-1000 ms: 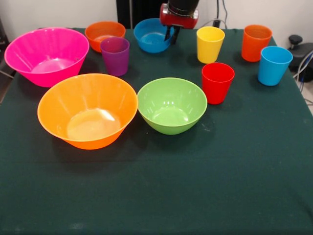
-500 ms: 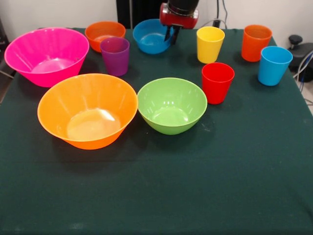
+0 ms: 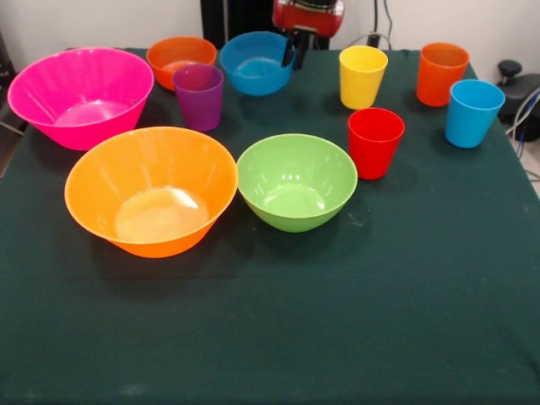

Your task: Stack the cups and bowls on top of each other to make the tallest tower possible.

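Observation:
My gripper [image 3: 294,54] hangs at the top of the front view, shut on the right rim of the small blue bowl [image 3: 251,66], which looks tilted and slightly raised. Left of it sit the small orange bowl [image 3: 175,56] and the purple cup [image 3: 199,97]. The large pink bowl [image 3: 80,94] is at far left. The large orange bowl [image 3: 152,190] and the medium green bowl [image 3: 295,181] stand side by side mid-table. On the right stand the yellow cup [image 3: 362,76], red cup [image 3: 375,142], orange cup [image 3: 441,73] and light blue cup [image 3: 472,112], all upright and apart.
A dark green cloth [image 3: 337,321] covers the table, with a wide bare stretch along the near side. Cables and a black object [image 3: 519,89] lie beyond the right edge.
The gripper has risen and shifted slightly left, and the blue bowl has moved left and up with it. Everything else has stayed put.

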`<state>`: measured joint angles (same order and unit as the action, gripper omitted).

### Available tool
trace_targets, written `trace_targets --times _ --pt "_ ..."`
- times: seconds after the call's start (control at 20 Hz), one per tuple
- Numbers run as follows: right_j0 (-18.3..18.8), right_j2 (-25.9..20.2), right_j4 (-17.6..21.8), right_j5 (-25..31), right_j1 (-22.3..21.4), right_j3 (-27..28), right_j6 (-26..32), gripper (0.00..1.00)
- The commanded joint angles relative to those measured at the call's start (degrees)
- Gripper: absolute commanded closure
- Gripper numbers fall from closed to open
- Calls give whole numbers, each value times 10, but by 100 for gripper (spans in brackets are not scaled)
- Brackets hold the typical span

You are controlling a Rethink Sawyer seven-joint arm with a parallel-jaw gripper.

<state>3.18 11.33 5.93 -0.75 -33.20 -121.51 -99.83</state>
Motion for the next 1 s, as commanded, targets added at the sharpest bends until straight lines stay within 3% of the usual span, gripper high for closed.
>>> trace_targets --times 0.05,0.6,1.0 --pt "0 -53 -28 77 -88 -57 -110 100" --pt "18 -76 -20 -14 -70 -122 -140 100" --pt "4 -60 -7 -158 7 -168 -203 100"
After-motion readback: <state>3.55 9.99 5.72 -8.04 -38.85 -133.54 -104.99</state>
